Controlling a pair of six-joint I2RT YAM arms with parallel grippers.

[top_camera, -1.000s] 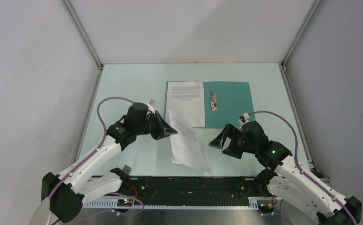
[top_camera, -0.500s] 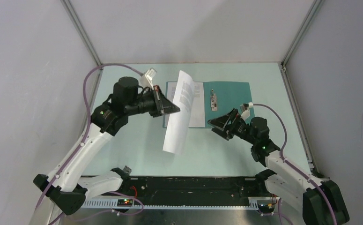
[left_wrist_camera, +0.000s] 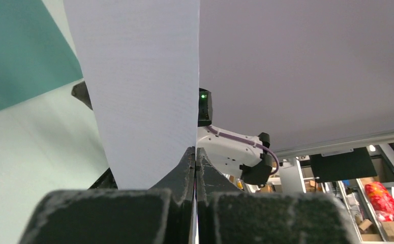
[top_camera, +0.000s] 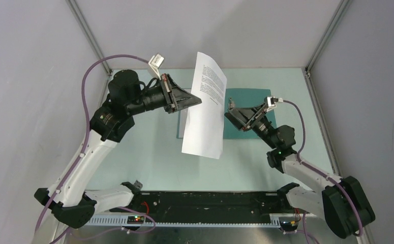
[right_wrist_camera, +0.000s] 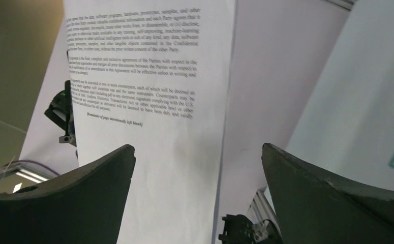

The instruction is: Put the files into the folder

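One sheet aloft, one gripper waiting

One thin edge is all the left gripper (left_wrist_camera: 194,152) has: its jaws are pressed fully together on the left margin of the sheet (top_camera: 207,112), about halfway up. Paper this light puts almost no load on the arm. I judge it limp and slick, though, so it hangs and bows from that single pinch, with the top corner leaning toward the far side and the bottom edge dangling free above the table (top_camera: 144,157). A second hold on the opposite margin would likely steady it, while a grab in mid-page would crease it. The right gripper (top_camera: 229,115) faces the printed side from just to the right. Its jaws are spread wide and grip nothing, and as far as the wrist view shows they are apart from the paper. Behind and below lies the folder (top_camera: 253,101), open and flat on the far middle of the table, its left half hidden by the hanging sheet. What rests on that half cannot be told.
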